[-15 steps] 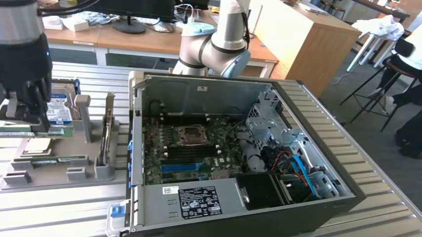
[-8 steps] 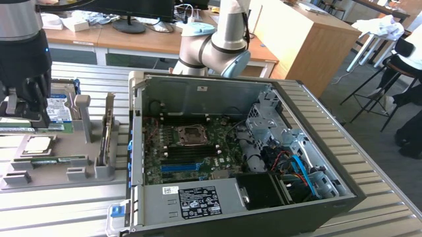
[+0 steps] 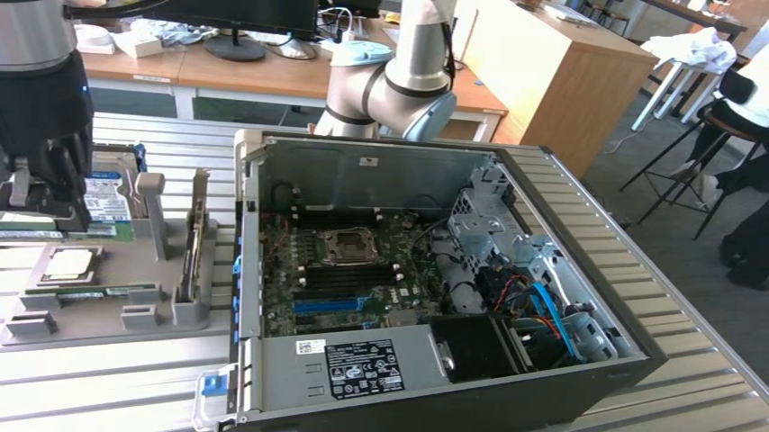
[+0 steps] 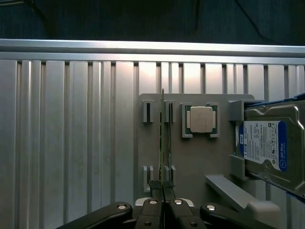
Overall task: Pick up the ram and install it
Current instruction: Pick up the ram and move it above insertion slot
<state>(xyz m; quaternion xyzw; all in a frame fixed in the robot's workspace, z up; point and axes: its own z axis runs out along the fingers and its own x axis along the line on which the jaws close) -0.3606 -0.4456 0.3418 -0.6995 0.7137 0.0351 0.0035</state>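
The ram (image 4: 162, 133) is a thin green stick seen edge-on over the slotted posts of the grey holder (image 4: 190, 162). My gripper (image 4: 163, 192) is shut on its near end, with the black fingers (image 4: 153, 210) pressed together around it. In the exterior view the gripper (image 3: 42, 220) hangs at the far left over the holder (image 3: 108, 317), and the ram (image 3: 27, 234) shows as a green strip under it. A second green stick (image 3: 103, 290) lies on edge in the holder. The motherboard (image 3: 348, 279) with its black and blue slots (image 3: 334, 304) lies in the open computer case (image 3: 577, 202).
A square silver processor (image 4: 201, 119) and a blue-labelled hard drive (image 4: 267, 143) sit on the holder beside the ram. The ribbed metal table (image 4: 71, 143) runs under everything. The arm's grey joints (image 3: 397, 85) rise behind the case. A seated person (image 3: 745, 180) is at the exterior view's right.
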